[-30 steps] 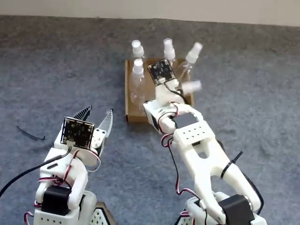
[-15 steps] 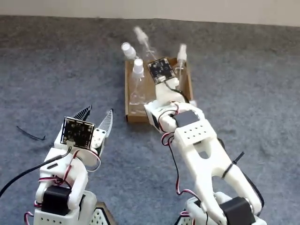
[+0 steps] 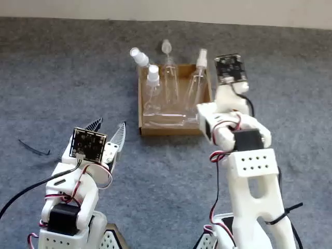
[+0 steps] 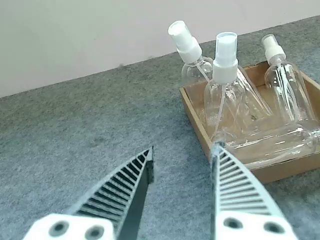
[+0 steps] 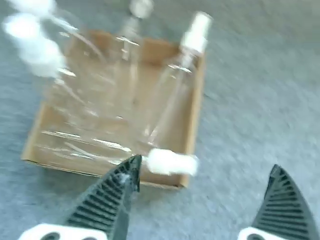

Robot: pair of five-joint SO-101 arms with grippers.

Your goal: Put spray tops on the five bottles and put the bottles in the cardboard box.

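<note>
1. The left gripper [image 4: 183, 149] is spread open and holds nothing; it hangs over the grey carpet [image 3: 62, 78], well short of the cardboard box [image 3: 174, 130].
2. The box lies ahead of this gripper and off toward the other arm; its near corner shows just beyond one fingertip in the left wrist view.
3. The right gripper [image 5: 205, 164] has its jaws set wide apart and is empty too; the box's near end sits just ahead of it, mostly in front of one finger, with bare carpet in front of the other.
4. Three bottles [image 3: 153, 98] stand in the box, farther from both grippers than its near end; each wears a white spray top [image 4: 225, 55].
5. A tilted bottle [image 4: 196, 67] leans at the far corner, farthest from the right gripper; its top pokes out past the rim.
6. A flat bottle [image 3: 163, 120] lies on its side across the near end of the box; its white top points toward the right gripper's side and lies nearest that gripper.
7. A thin black strip [image 3: 33, 148] lies on the carpet, out to the left gripper's outer side and well apart from it.
</note>
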